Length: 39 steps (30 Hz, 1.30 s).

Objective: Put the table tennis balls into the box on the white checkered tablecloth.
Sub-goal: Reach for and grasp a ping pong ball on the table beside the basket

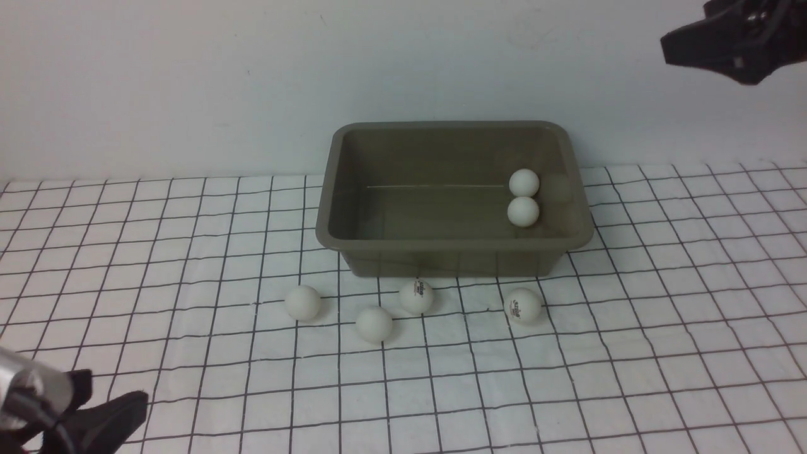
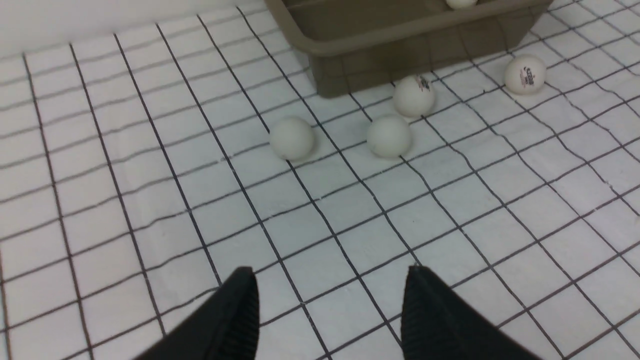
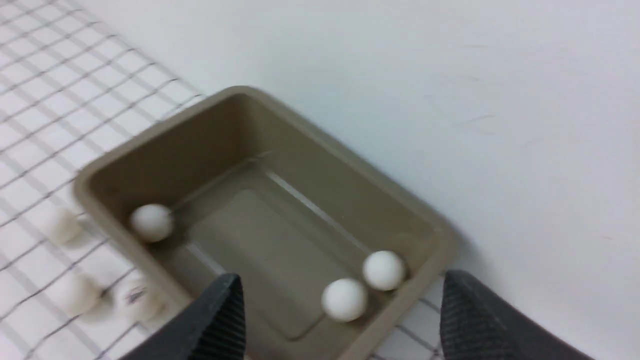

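Right pincer (image 3: 340, 277) spread, empty, upper right of front view | left pincer (image 2: 330, 272) spread, empty, lower left | table tennis balls (image 3: 383, 270): three in box (image 1: 454, 260) mid-frame, four on checkered tablecloth (image 1: 630, 353) just below | risk: fingertip could nudge a light ball so it rolls away; box wall crowds nearest ball (image 1: 416, 296).

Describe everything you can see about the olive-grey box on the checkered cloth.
The box is a rectangular olive-grey tub, plastic by its look, with rounded corners, a flared rim and sloping walls. It stands upright and open on the white checkered tablecloth, close to the pale wall behind it. Three table tennis balls lie inside: two close together at its right end, and a third by its front wall, seen only from the right wrist camera.
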Available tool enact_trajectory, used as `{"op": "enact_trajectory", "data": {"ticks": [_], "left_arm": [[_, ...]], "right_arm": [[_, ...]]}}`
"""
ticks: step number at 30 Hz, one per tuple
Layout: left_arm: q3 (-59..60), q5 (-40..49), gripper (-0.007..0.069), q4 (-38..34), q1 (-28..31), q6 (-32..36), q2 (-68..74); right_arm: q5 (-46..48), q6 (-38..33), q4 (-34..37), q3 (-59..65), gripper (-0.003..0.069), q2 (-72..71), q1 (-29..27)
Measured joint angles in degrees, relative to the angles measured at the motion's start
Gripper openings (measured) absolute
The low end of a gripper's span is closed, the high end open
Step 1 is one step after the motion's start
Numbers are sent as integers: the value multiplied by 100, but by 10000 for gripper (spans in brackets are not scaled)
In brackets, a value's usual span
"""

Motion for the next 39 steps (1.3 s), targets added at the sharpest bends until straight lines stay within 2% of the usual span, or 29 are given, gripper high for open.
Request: {"op": "enact_trajectory", "data": {"ticks": [6,13,20,25,33,39], "left_arm": [[-27,-348,356,-776,0,912,1469],[-538,-137,356,-1523,0,1834,1911],[-708,-186,356,-1441,0,1919,1715],[-735,-187,356,-956,0,1904,1537],[-735,-221,356,-855,0,1866,1214],[-735,-221,356,-855,0,1866,1118]], "right_arm": [[782,361,-161,0,478,-116,245],[752,1086,-981,402,478,-116,837],[-224,1638,-1459,1429,478,-107,1504],[-943,2068,-1472,1918,478,59,1799],[-1469,2877,-1571,2011,475,825,1901],[-1588,3089,-1416,2011,475,1386,1908]]}}
